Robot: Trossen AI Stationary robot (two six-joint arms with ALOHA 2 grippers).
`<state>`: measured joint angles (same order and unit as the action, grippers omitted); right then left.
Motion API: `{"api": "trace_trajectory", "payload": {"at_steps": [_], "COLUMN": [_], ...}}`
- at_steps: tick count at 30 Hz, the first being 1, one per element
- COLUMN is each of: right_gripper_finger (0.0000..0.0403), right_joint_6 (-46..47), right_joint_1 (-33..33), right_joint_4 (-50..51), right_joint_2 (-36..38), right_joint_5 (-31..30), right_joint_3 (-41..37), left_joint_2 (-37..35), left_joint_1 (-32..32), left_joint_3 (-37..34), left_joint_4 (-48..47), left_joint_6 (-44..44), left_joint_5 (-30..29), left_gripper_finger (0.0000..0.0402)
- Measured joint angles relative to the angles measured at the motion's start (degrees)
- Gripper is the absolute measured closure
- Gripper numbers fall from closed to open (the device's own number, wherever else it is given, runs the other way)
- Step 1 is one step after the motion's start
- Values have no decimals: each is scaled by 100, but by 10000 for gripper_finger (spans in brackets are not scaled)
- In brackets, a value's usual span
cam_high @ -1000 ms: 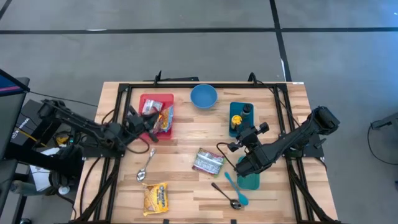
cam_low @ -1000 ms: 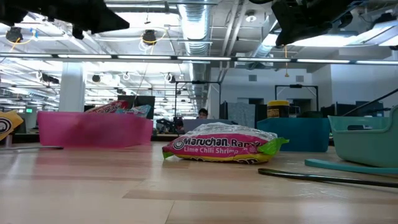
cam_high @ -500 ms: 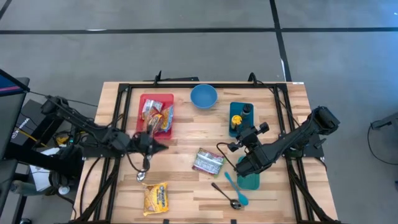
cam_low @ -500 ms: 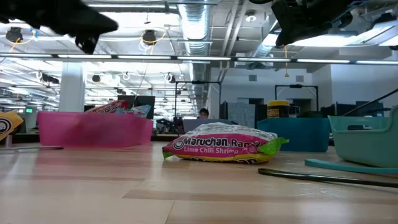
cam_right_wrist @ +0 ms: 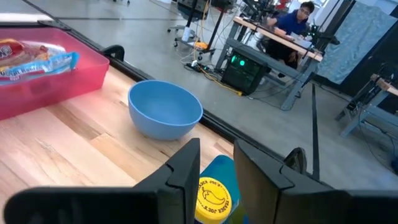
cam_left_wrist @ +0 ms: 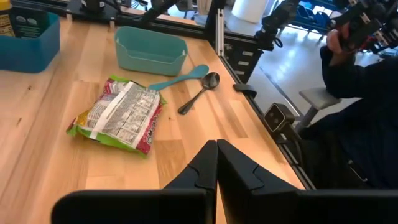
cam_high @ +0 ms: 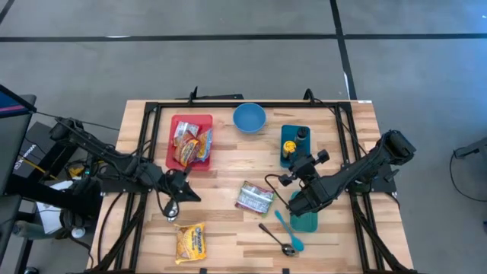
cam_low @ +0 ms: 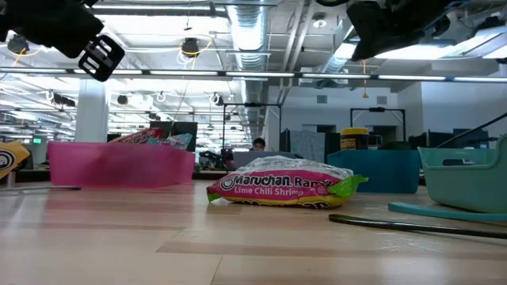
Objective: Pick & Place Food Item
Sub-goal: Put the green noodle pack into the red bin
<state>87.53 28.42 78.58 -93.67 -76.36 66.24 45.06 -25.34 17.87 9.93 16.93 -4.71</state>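
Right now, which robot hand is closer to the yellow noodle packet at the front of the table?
The left one. The left gripper hovers just behind the yellow noodle packet, fingers shut. The right gripper waits farther off, over the small teal bin.

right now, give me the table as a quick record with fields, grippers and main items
left gripper: shut, empty, over the table's front left, above a spoon
right gripper: slightly open, holding nothing, over the teal bin
red tray: back left, snack packets inside
blue bowl: back centre, empty
ramen pack: centre, flat on the wood
yellow pack: front left edge
teal tray: back right, yellow-lidded jar and dark bottle inside
teal spoon: front right, beside a metal spoon
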Motion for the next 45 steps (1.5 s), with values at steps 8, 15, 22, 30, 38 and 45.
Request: {"api": "trace_trajectory", "payload": {"at_steps": [8,15,22,30,38,45], "right_gripper_finger": [311,311,311,311,311,311], "right_joint_6": [-1161,-3490,-5378,-5838,-6229,-6551], "right_joint_1": [50,302,519,531,577,576], "right_joint_4": [-525,-2136,-3874,-4781,-5251,-4949], "right_joint_2": [0,0,0,-28,-468,-938], "right_joint_5": [803,1990,3448,4624,4785,4778], "right_joint_3": [0,0,0,0,75,503], "left_joint_2": [0,0,0,-1,-1,0], "left_joint_1": [2,2,2,2,2,2], "left_joint_3": [0,0,0,0,0,0], "left_joint_4": [48,52,52,55,91,133], "left_joint_6": [-9,-13,-13,-13,-13,-13], "left_joint_5": [-28,-99,-191,-190,-190,-190], "left_gripper_finger": [401,401,401,402,402,401]}}
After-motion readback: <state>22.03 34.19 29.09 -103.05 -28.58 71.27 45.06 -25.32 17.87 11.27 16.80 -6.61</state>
